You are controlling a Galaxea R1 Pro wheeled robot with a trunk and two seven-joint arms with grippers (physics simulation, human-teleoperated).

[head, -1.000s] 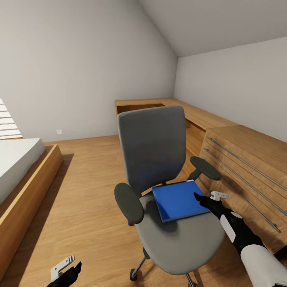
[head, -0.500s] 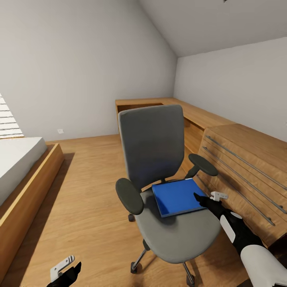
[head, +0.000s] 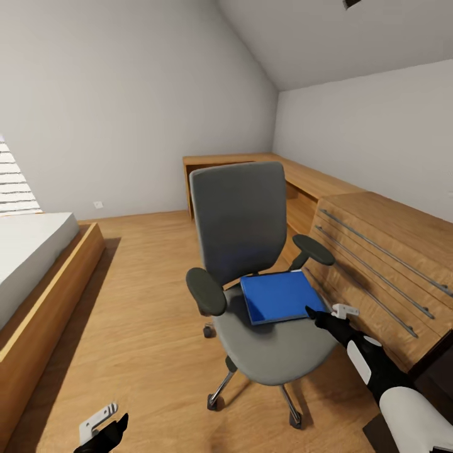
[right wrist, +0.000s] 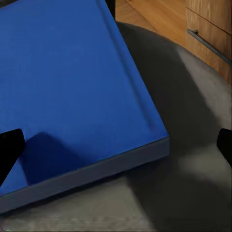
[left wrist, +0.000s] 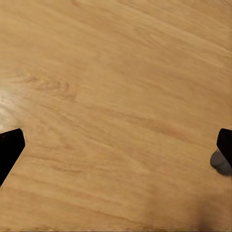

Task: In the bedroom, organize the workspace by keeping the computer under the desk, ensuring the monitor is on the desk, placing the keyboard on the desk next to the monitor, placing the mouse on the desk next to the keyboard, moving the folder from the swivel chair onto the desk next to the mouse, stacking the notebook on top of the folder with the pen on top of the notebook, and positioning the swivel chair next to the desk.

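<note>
The grey swivel chair (head: 251,251) stands on the wooden floor with its back toward the far wall. The bright blue folder (head: 280,297) lies flat on its seat; its near corner (right wrist: 87,96) also shows in the right wrist view. My right gripper (head: 327,311) hovers open over that corner, above the seat's front right. In the right wrist view the gripper (right wrist: 116,147) has its fingers wide apart with nothing held. My left gripper (head: 104,428) hangs low at the left, open over bare floor (left wrist: 116,96).
A light wooden drawer unit (head: 384,251) with long silver handles stands right beside the chair. A wooden counter (head: 251,160) runs along the back corner. A bed (head: 38,270) on a wooden frame lies at the left. Open floor (head: 145,296) separates bed and chair.
The whole view has shifted: the camera has pulled back and the chair with the folder looks smaller and farther off. My right gripper's tip still overlaps the folder's corner.
</note>
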